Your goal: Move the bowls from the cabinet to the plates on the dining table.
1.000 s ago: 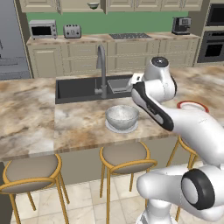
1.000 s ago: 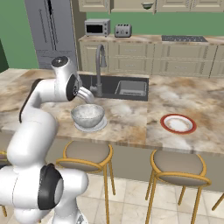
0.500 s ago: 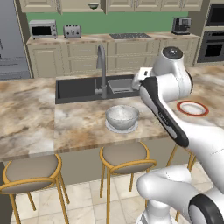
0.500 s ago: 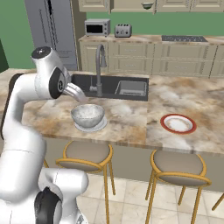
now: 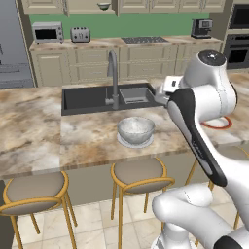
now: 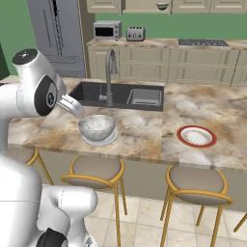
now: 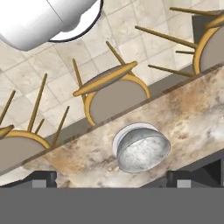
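Observation:
A speckled silvery bowl [image 5: 135,128] [image 6: 97,126] [image 7: 141,151] sits on the all-white plate [image 5: 127,141] [image 7: 124,132] near the front edge of the dining table [image 5: 82,143] [image 6: 144,140]. My gripper [image 7: 111,180] hovers above and apart from it, open, nothing between its fingertips [image 7: 42,178]. The red-rimmed plate [image 6: 196,136] [image 5: 217,125] lies bare further right, partly behind my arm in the left base view. A second bowl [image 5: 103,6] [image 6: 163,6] rests high up in the open cabinet [image 5: 48,5] [image 6: 103,5] on the back wall.
A dark sink [image 5: 90,99] with a tall tap [image 5: 113,73] lies just behind the bowl. Yellow-framed stools [image 5: 138,172] [image 6: 195,181] [image 7: 114,94] line the table's near side. A back counter holds a microwave [image 5: 46,33] and toaster [image 5: 80,34].
My arm has swung up and back from just over the silvery bowl. The bowl stays on the white plate. The jaws stayed open.

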